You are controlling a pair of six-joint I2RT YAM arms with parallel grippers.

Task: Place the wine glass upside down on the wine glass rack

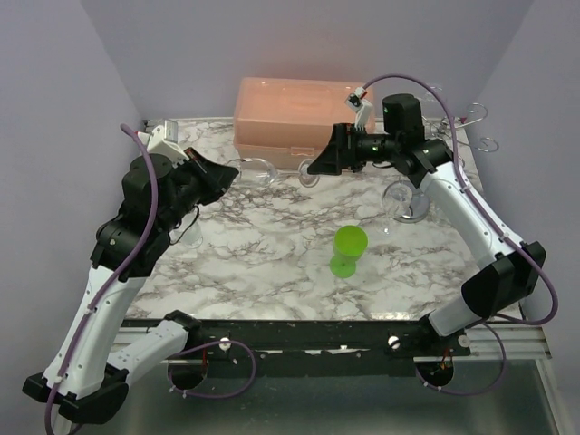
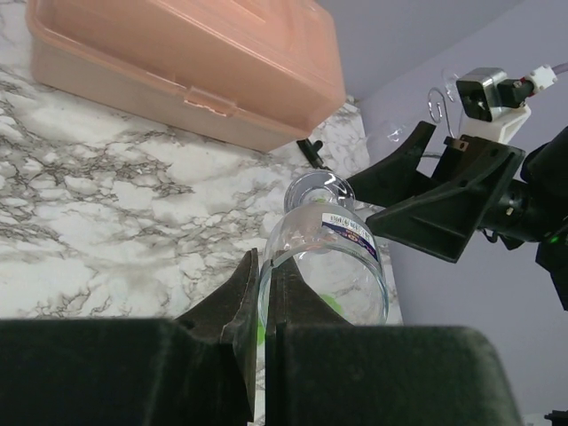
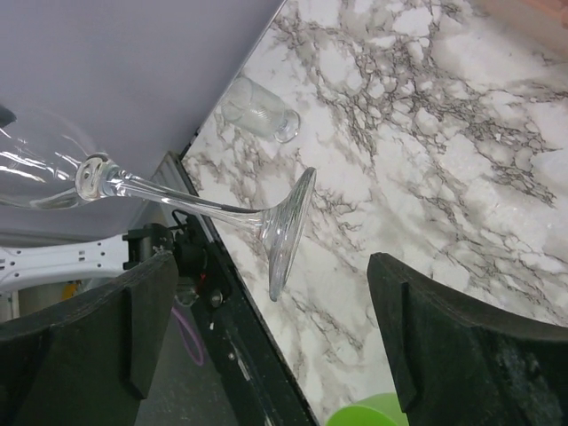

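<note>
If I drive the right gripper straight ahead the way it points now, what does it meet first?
Most likely the foot of the wine glass, held sideways by the left gripper. It sits ahead, between the open fingers of the right gripper. The gap is hard to judge.

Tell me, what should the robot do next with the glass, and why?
Probably ease the right gripper forward until its open jaws straddle the stem, then close. The left gripper is shut on the glass bowl, holding it sideways, with its foot facing the right gripper.
</note>
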